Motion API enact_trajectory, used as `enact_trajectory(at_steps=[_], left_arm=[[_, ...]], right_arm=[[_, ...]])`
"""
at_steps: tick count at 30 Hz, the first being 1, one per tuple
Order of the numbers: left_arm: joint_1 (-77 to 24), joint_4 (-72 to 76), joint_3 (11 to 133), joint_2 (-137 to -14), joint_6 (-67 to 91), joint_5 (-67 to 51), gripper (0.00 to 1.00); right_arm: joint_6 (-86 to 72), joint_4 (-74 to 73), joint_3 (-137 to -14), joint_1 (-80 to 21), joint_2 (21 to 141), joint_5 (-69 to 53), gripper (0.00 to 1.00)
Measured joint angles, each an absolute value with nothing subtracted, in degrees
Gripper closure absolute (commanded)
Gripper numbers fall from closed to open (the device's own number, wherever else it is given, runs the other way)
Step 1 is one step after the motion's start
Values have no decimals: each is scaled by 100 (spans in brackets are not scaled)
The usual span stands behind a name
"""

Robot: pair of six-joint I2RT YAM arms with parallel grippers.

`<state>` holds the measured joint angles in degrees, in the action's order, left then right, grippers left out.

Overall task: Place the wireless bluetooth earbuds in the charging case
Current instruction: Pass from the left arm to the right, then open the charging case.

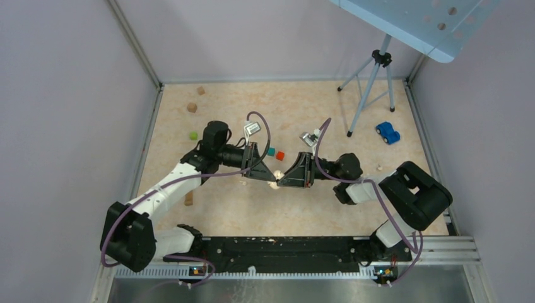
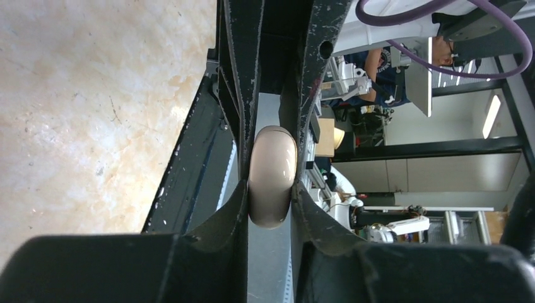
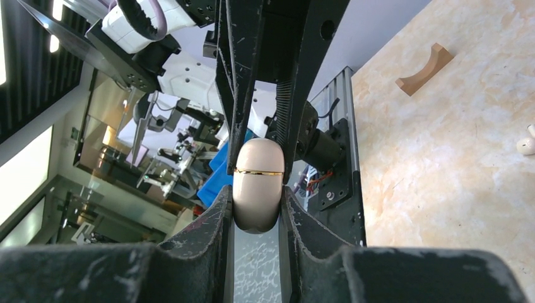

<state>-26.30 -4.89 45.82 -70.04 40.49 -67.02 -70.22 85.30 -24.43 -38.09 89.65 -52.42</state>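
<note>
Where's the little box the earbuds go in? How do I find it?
Find the middle of the table, where the left gripper and right gripper meet tip to tip. The case is pinched between them. It is smooth, rounded and cream-beige with a thin gold line, unlike the red cube and teal cube nearby.

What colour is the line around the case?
Gold line on the case; right wrist view shows it best.
</note>
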Motion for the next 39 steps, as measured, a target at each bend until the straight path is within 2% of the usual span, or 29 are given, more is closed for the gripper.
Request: enact_trajectory(at_steps=[2,4,5,7,9,18,35,39], left_arm=[[-2628,-440,4582,-7004,4064,-6707,89],[-2628,-423,4582,-7004,4082,-6709,93],[-2624,-421,4582,-7004,4084,-6711,96],[-2626,-427,4582,-7004,4119,-6643,100],[-2630,-434,4582,-7017,4198,-6528,100],[-2628,-73,4569,-7057,4742,-6335,100],[-2580,180,4569,-6895,5074,-6097,100],[-2580,-47,4574,-6779,4971,-5867,100]], right_arm=[[-7039,8530,-2443,-3809,8965,-5240,98],[-7054,8530,-2438,-3806,8965,-5240,70],[-7054,8530,-2432,-3806,8965,-5238,61],[-7015,8530,-2401,-3809,8965,-5194,51],[-6893,8436,-2375,-3813,8952,-5096,46],[-6230,7422,-2102,-3813,8394,-4370,39],[-6169,7356,-1693,-3769,8346,-3983,38],[-6261,7273,-1402,-3760,7926,-3728,34]])
